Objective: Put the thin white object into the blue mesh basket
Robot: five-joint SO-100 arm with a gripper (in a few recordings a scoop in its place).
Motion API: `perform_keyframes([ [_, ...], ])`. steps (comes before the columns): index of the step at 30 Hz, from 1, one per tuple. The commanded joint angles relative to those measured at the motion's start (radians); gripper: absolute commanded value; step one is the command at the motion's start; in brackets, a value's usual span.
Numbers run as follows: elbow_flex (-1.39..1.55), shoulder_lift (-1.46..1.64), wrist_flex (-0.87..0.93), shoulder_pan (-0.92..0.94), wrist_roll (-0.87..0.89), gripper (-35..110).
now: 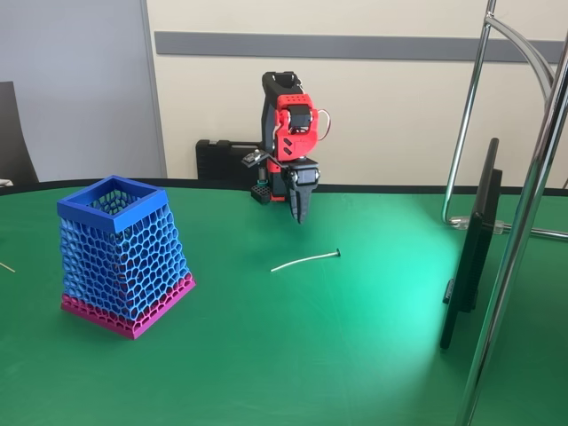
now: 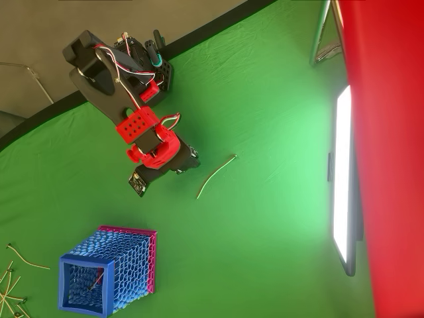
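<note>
The thin white object point(image 1: 304, 261) lies flat on the green table, slightly curved, with its small knob at the right end in the fixed view. From overhead, the thin white object point(image 2: 215, 176) runs diagonally just right of the arm. The blue mesh basket point(image 1: 111, 213) stands upright at the left on its magenta base band, well apart from the strip. Seen from above, the basket point(image 2: 63, 285) sits near the bottom left. My red and black gripper point(image 1: 297, 213) hangs point-down above the table, behind and slightly left of the strip, partly open and holding nothing. Overhead, the gripper point(image 2: 189, 160) sits just left of the strip.
Chrome stand tubes point(image 1: 532, 177) and a dark upright panel point(image 1: 470, 257) crowd the right side. Several pale slivers point(image 2: 13, 278) lie at the left table edge beside the basket. A black box point(image 1: 222, 160) sits behind the arm. Open green cloth lies between strip and basket.
</note>
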Motion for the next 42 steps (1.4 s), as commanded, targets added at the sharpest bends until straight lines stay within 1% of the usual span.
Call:
perform_keyframes([
  [1,-0.132,-0.104,0.04,-0.012,-0.026,18],
  [8,-0.305,-0.279,0.066,-0.028,-0.071,19],
  [14,-0.394,-0.391,0.066,-0.083,-0.092,20],
  [22,-0.485,-0.514,0.066,-0.123,-0.052,21],
  [42,-0.577,-0.65,0.066,-0.21,0.046,20],
])
